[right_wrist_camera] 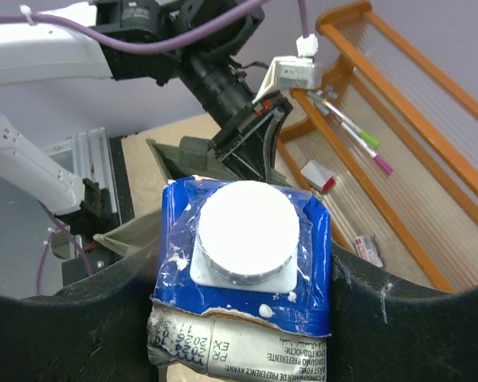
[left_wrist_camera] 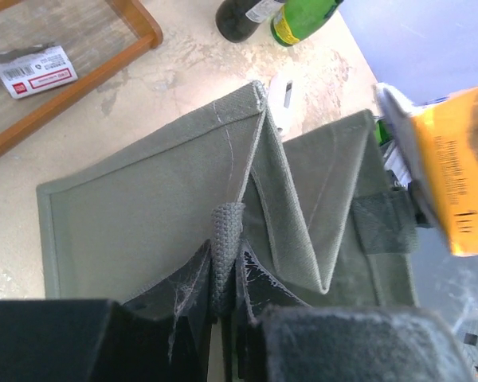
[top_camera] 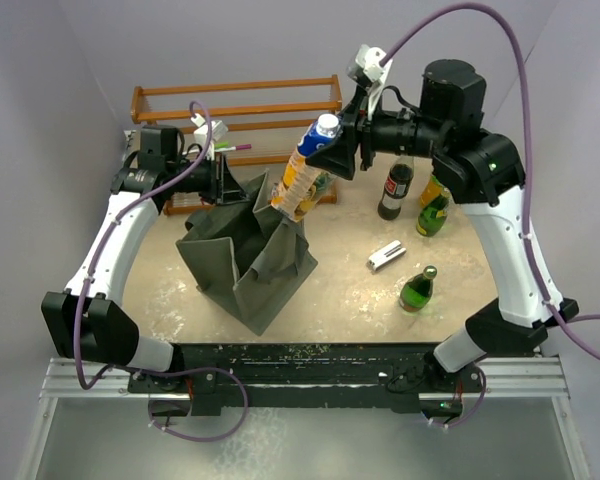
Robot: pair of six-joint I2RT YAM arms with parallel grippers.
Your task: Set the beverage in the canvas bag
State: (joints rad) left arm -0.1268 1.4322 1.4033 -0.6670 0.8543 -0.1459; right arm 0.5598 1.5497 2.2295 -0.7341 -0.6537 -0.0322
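Note:
The canvas bag [top_camera: 242, 258] is a grey-green fabric tote standing open at the table's middle left. My left gripper [top_camera: 223, 182] is shut on the bag's strap handle [left_wrist_camera: 226, 239] at its far rim and holds it up. My right gripper [top_camera: 325, 150] is shut on a beverage carton [top_camera: 302, 172] with an orange body, blue top and white cap [right_wrist_camera: 244, 229]. The carton hangs tilted, its lower end over the bag's open mouth. In the left wrist view the carton [left_wrist_camera: 454, 171] shows at the right edge, above the bag [left_wrist_camera: 143, 215].
A wooden rack [top_camera: 236, 102] stands at the back with pens on it. A dark cola bottle [top_camera: 395, 190] and a green bottle [top_camera: 433, 212] stand at the back right. Another green bottle [top_camera: 418, 290] and a small white object [top_camera: 385, 256] are at the right middle.

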